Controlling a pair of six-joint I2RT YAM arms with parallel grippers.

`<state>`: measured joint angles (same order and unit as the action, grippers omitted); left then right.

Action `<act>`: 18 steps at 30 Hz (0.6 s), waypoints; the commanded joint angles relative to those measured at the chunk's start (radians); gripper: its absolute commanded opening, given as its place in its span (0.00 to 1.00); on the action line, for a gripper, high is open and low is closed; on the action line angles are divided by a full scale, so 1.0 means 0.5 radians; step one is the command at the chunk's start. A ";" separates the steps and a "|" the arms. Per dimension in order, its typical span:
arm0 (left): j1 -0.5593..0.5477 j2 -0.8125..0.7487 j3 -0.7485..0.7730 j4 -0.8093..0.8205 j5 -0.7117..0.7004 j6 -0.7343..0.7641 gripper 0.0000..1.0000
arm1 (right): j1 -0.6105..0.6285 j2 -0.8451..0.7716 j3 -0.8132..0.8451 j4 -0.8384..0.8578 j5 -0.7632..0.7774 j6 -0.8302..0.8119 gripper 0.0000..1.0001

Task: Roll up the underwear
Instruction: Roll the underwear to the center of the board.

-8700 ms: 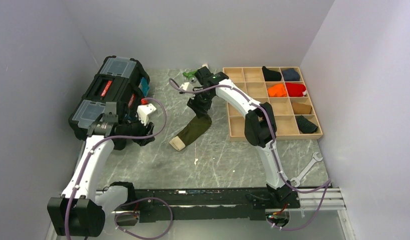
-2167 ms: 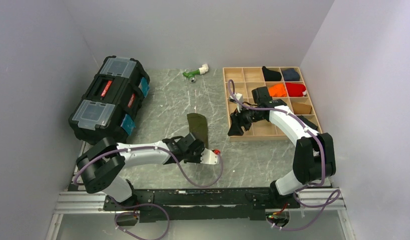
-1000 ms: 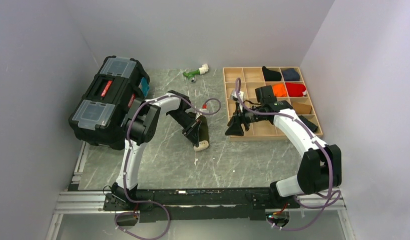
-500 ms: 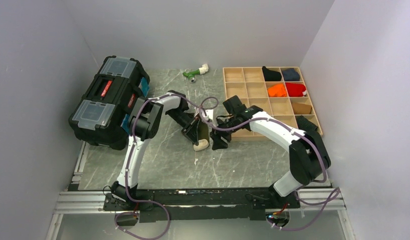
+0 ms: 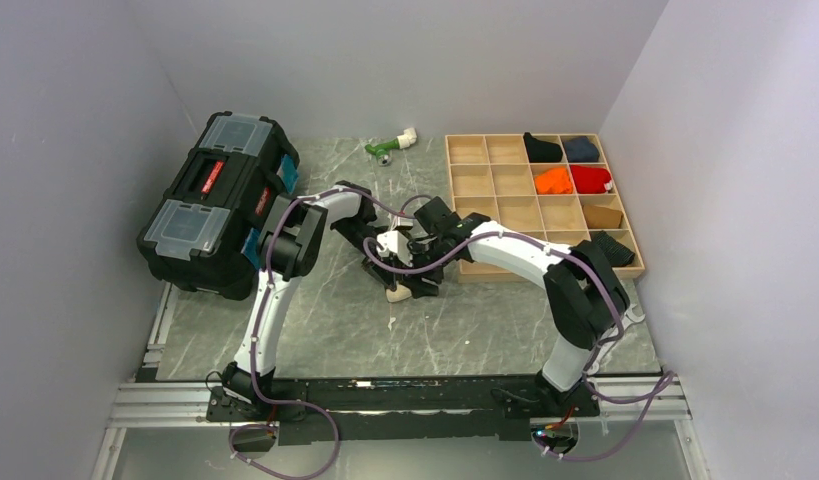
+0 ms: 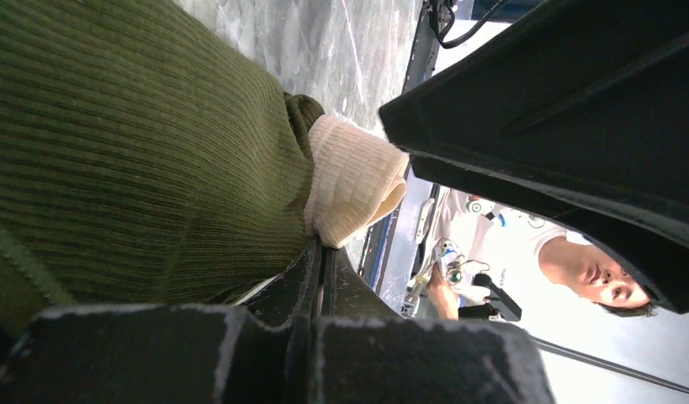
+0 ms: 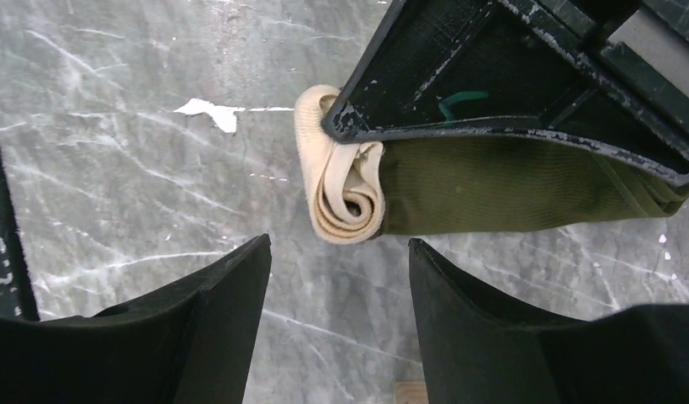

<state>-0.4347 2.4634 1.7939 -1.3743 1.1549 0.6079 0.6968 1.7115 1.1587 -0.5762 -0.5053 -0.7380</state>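
Having left the tray [image 5: 515, 137], right claw [image 7: 339, 248] hovers apart above the underwear [image 7: 492, 195]; left claw [image 6: 318, 286], closed, presses it.

I am watching soft, even white light falling from above onto the marble table [image 5: 325, 320], casting only faint shadows beneath the arms and leaving a pale sheen on the stone. Through the left wrist camera the near black foreground is blurring and the bright background is washing out, while the right wrist camera is rendering the underwear [image 7: 492, 189] ribbing crisply.
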 commanded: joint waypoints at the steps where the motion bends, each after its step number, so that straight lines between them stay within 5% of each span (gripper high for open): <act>1: -0.002 0.005 0.055 0.064 -0.038 0.034 0.00 | 0.043 0.054 0.100 0.089 0.101 -0.071 0.64; 18: -0.001 -0.016 0.045 0.073 -0.058 0.036 0.00 | 0.136 0.254 0.179 0.094 0.147 -0.119 0.63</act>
<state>-0.4347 2.4634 1.7947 -1.3743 1.1538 0.6083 0.7547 1.8206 1.2018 -0.5434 -0.4202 -0.7826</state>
